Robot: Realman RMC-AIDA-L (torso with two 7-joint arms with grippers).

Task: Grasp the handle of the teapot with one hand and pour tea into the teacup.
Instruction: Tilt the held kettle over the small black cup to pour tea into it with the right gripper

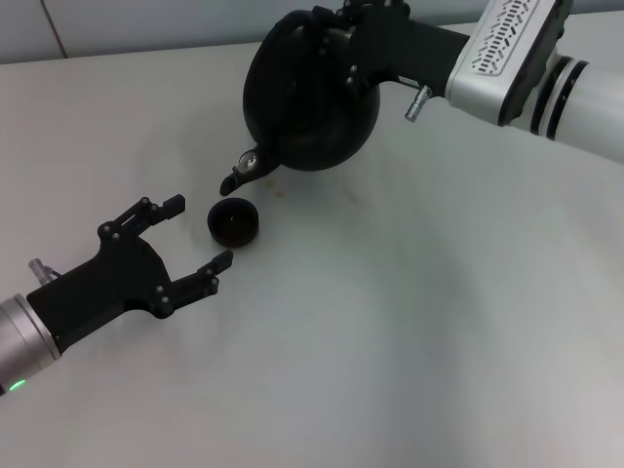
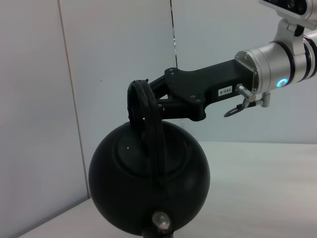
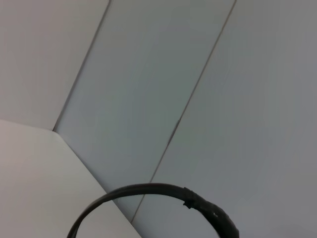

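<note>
The teapot (image 1: 310, 102) hangs above the table (image 1: 409, 322) at about twelve o'clock in the head view, tipped so its short spout (image 1: 237, 177) points down toward seven o'clock. The spout's tip sits just above and beside the teacup (image 1: 234, 222), which stands upright on the table near the centre-left; whether any tea runs between them cannot be told. From the left wrist view the pot's round body fills the lower middle, with the handle (image 2: 147, 124) arching over its top.

The right gripper (image 1: 331, 29) reaches in from two o'clock and is pinched on the handle at its crest, its black fingers closed around the loop. In the right wrist view only a curve of the handle shows against the wall panels (image 3: 198, 74).

The left gripper (image 1: 191, 234) rests low at about eight o'clock, its fingers spread wide with nothing between them. The upper fingertip lies just beside the teacup's left side, the lower one a little below it; neither visibly touches the cup.
</note>
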